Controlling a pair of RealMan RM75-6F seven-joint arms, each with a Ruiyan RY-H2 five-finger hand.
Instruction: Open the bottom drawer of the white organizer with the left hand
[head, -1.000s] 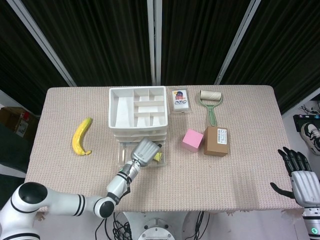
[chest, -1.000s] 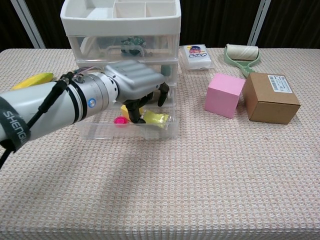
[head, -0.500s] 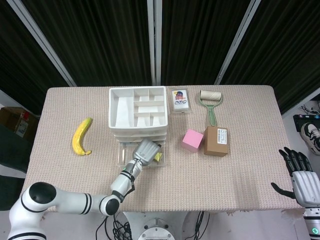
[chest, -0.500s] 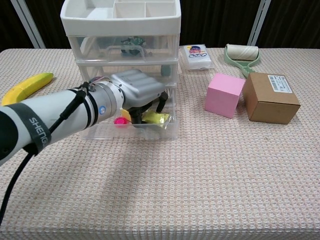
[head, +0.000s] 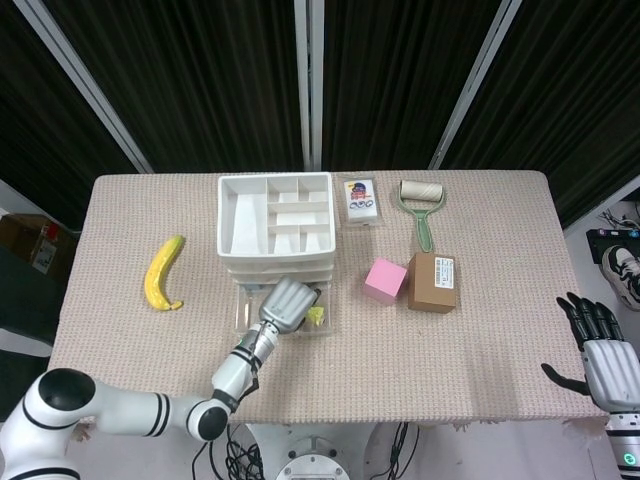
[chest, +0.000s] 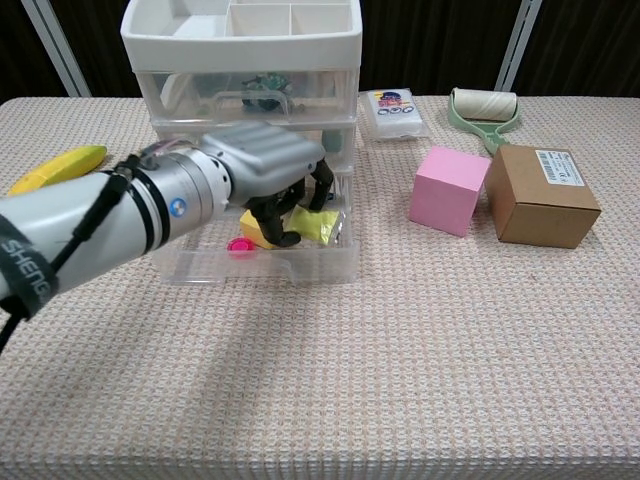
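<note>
One left hand with curled fingers hooks into one open bottom drawer of one white organizer

A banana lies on the left side of the woven table. To the right, a pink cube sits just beside a brown cardboard box. Behind them lie a green-handled lint roller and a small printed packet.

One white organizer, three drawers stacked. One banana. One pink cube, one brown box, one lint roller, one small packet. Two robot hands: left, right.
</note>
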